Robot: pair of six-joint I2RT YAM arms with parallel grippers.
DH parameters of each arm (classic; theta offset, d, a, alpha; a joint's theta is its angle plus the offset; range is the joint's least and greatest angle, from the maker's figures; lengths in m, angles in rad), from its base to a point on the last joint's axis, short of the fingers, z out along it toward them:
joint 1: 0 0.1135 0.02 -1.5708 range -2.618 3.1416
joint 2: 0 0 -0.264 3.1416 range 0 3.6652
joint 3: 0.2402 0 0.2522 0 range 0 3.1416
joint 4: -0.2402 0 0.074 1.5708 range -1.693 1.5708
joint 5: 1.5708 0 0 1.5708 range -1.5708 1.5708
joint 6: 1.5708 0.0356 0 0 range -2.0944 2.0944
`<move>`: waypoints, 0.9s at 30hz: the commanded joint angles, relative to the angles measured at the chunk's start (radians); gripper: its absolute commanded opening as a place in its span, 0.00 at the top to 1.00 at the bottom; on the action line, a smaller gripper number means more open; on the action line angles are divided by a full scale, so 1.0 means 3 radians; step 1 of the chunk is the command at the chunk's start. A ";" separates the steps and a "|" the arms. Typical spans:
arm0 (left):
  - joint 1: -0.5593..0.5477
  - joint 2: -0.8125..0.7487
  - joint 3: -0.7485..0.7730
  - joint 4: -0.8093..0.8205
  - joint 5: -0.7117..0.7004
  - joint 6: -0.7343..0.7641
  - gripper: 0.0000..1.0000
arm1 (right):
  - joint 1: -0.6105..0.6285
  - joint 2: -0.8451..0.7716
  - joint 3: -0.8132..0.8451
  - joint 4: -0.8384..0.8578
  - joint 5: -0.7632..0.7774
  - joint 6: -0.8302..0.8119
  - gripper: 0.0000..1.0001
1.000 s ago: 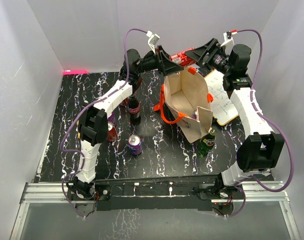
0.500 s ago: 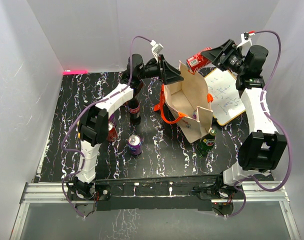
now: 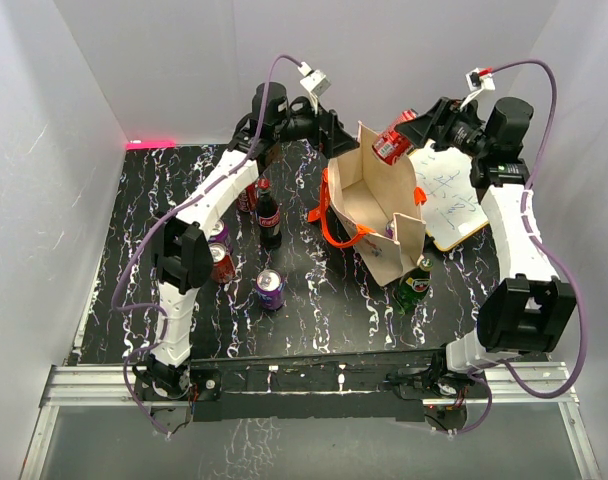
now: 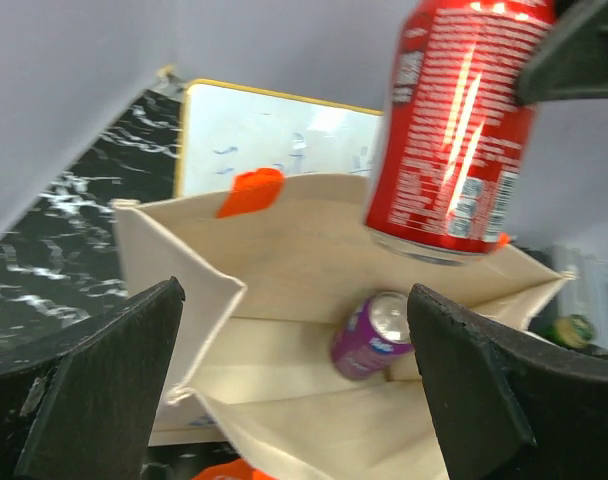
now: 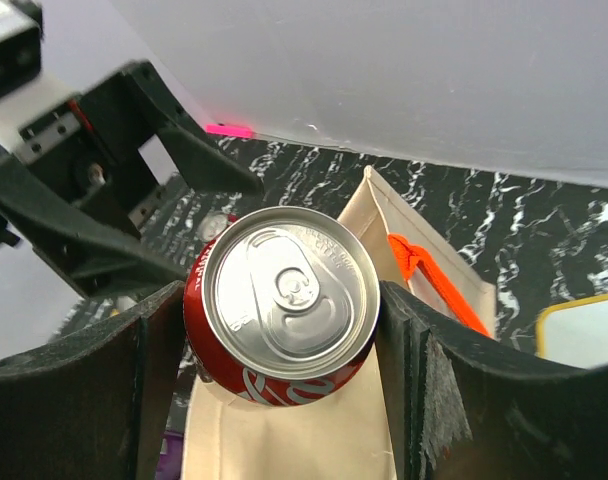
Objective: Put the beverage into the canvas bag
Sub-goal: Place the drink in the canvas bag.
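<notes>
**Red can hangs over the bag's far rim while the bag stands unheld**

From where I stand, the black marbled worktop point(image 3: 134, 260) fills the floor of the booth. The canvas bag point(image 3: 359, 190) stands upright on it, off toward 1 o'clock, with its mouth gaping. A white board point(image 3: 449, 200) lies just beside the bag at its 3 o'clock. A green bottle point(image 3: 416, 285) stands close against the bag's near corner at 5 o'clock.

The left jaws hang at the bag's 11 o'clock, spread wide with nothing between them, so the bag looks to be standing on its own. The right jaws reach in from 1 o'clock and are clamped on the beverage, a red can point(image 3: 389, 146). The can is tilted in the air above the far rim, at 12 o'clock of the mouth, and is not yet inside. A purple can point(image 4: 372, 335) lies on the bag's floor.

My worry is the placement, because the can seems to hang over the edge and not over the middle of the opening. Let go here, it may clip the rim, fold the soft wall inward, or bounce out toward the board. With nothing holding the bag, a knock could tip it into the green bottle. Even a clean drop might land on the purple can.
</notes>
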 commanded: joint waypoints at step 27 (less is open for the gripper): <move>-0.0225 0.0332 0.0554 -0.1034 -0.0985 0.1459 0.67 | 0.0396 -0.0580 -0.0210 -0.1466 0.0101 -0.3152 0.92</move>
